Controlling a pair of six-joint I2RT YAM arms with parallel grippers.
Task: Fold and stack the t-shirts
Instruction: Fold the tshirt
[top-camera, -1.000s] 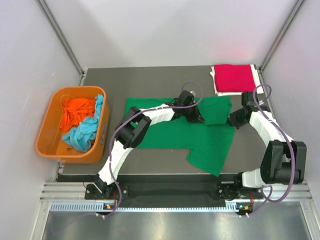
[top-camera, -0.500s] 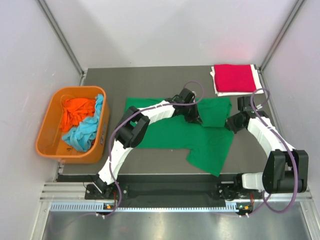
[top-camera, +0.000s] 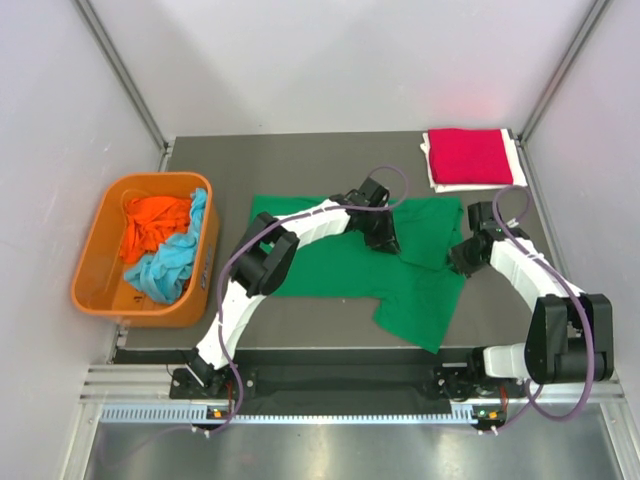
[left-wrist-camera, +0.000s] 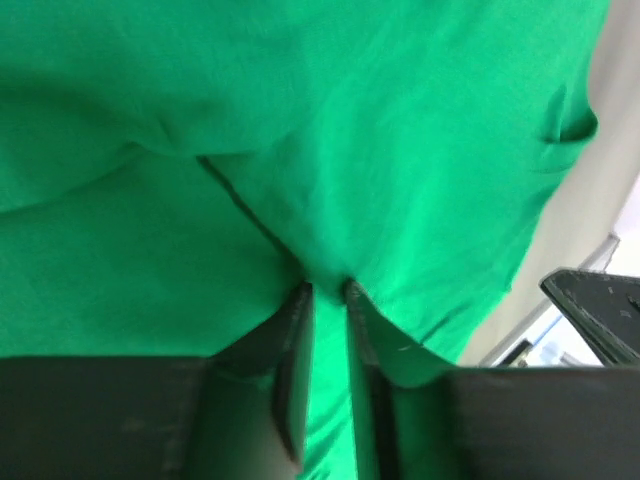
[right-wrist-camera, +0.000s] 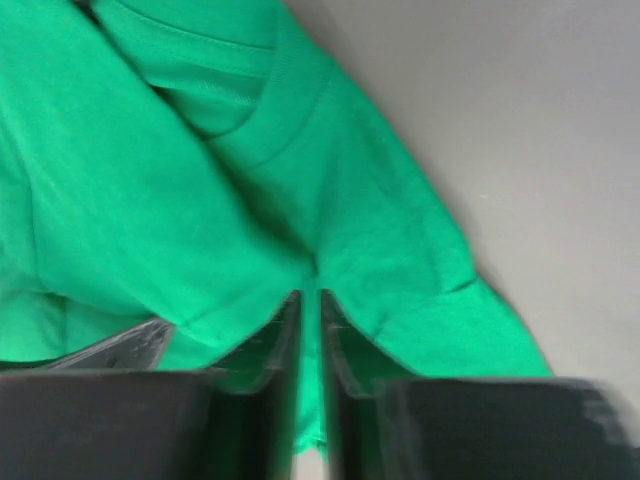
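The bright green t-shirt lies spread across the middle of the table, its right part folded over into a flap. My left gripper is just opening on a pinch of the green cloth at the flap's left edge. My right gripper is just opening on the green cloth at the flap's right edge. A crimson red t-shirt lies folded at the back right corner. An orange t-shirt and a light blue t-shirt lie crumpled in the tub.
The rigid orange plastic tub stands on the table's left end. White cloth shows under the red shirt. Grey walls enclose the table on three sides. Bare dark tabletop lies behind the green shirt.
Both grippers have moved slightly toward the near edge with the flap. The right arm has shifted slightly toward the table's near edge.
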